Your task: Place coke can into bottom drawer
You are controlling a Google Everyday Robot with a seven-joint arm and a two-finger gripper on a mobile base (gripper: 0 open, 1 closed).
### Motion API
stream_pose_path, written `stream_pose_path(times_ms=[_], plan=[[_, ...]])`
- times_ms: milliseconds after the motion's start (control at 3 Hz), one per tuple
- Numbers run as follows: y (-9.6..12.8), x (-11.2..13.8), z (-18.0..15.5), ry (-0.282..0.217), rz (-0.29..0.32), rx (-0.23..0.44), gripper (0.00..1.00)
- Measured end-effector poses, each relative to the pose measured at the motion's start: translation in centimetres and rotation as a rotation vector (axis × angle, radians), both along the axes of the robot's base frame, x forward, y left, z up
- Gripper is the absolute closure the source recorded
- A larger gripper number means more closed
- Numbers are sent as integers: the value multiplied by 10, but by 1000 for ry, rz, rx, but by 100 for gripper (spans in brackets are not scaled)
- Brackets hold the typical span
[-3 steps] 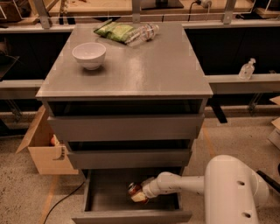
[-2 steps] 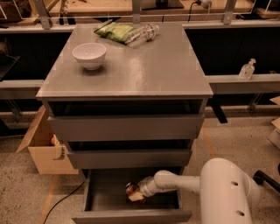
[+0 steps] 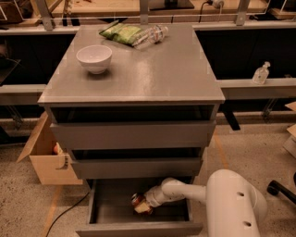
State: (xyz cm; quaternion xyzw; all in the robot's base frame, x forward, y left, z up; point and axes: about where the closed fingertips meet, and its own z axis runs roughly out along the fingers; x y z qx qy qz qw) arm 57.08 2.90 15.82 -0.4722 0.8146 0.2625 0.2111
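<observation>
Two upper drawers (image 3: 134, 135) overhang tool (image 3: 144, 206) releasing coke can (image 3: 136, 199) in bottom drawer (image 3: 138, 229).

Setting: robotics lab or workshop.
- Floor (image 3: 249, 148): speckled hard surface, a loose cable (image 3: 64, 215) trailing across it near left.
- Workbench (image 3: 115, 7): long, far side, with metal uprights and wiring.
- Grey cabinet (image 3: 152, 69): free-standing in the middle, three drawers.
- Cardboard box (image 3: 44, 157): open, on the floor left of the cabinet.
- Pump bottle (image 3: 261, 74): clear, on a ledge at right.
- Chair caster (image 3: 275, 187): right edge.
- White robot arm (image 3: 231, 203): near right, its gripper (image 3: 144, 204) inside the open bottom drawer (image 3: 138, 229), at the coke can (image 3: 137, 200).
</observation>
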Motion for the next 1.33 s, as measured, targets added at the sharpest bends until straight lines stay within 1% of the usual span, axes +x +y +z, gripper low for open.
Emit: stream_pose_path(times_ms=[667, 1000, 1333], plan=[[3, -3, -2, 5, 4, 2, 14], [4, -5, -3, 8, 6, 3, 0], [4, -5, -3, 8, 7, 4, 0]])
